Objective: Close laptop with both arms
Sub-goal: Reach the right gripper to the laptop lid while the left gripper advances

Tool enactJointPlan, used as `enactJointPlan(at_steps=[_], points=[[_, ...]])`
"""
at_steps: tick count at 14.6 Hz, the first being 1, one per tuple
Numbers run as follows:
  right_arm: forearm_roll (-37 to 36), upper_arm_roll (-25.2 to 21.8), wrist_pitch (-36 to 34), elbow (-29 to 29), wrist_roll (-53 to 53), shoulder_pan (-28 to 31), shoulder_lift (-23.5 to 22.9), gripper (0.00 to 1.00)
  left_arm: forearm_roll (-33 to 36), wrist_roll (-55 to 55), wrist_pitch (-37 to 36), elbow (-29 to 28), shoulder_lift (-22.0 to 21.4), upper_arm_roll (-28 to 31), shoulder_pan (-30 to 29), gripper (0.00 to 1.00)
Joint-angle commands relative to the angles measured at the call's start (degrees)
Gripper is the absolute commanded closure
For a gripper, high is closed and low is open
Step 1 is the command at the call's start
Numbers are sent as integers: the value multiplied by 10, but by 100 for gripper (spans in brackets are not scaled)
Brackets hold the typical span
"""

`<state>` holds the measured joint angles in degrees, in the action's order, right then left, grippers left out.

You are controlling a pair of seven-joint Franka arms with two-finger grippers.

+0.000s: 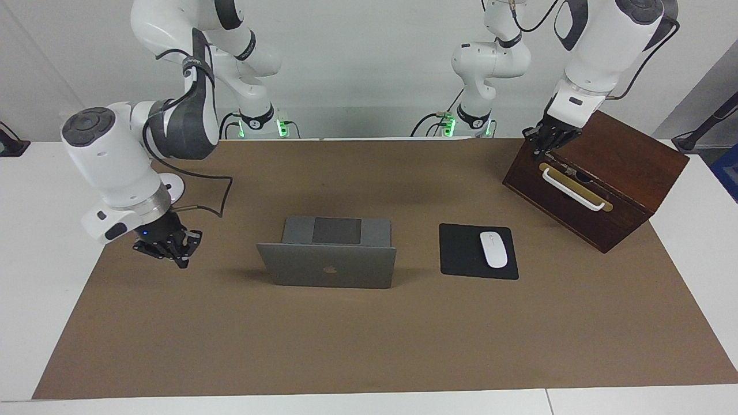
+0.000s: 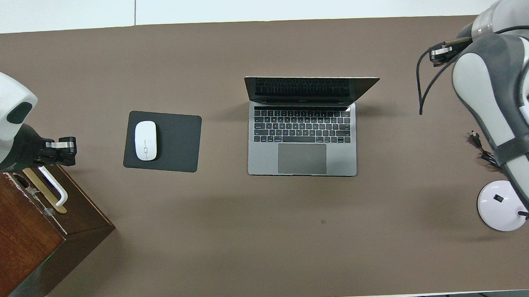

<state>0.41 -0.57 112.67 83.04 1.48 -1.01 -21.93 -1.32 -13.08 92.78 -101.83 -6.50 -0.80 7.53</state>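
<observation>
Facing view: the laptop (image 1: 328, 259) stands open mid-worktop (image 1: 369, 340). Both sets of jaws are together and empty, the left gripper (image 1: 548, 144) over the box (image 1: 622, 173) and the right gripper (image 1: 173, 253) beside the lid. Each arm should press a top corner evenly (one-sided pushing would likely twist it).

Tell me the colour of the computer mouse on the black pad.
White mouse, clearest in the overhead view.
</observation>
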Motion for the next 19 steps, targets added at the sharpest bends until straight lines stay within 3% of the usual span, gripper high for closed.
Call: enactJointPlan(at_steps=[1,5,10,15,19], points=[[-28,1,-12,-20,-56,-28,-7,100,-22,-9,27,-16,-12,5,0,100],[-30,2,-10,-17,-102,-43,-5,100,-53,-10,71,-28,-13,5,-13,100],[-30,1,-11,-12,-170,-79,-3,100,-53,-8,140,-82,-33,5,-4,100],[-33,1,-2,12,-211,-102,7,100,-55,-5,301,-222,-90,4,59,100],[-33,2,44,82,-232,-110,36,100,-55,-5,434,-339,-144,4,130,100]])
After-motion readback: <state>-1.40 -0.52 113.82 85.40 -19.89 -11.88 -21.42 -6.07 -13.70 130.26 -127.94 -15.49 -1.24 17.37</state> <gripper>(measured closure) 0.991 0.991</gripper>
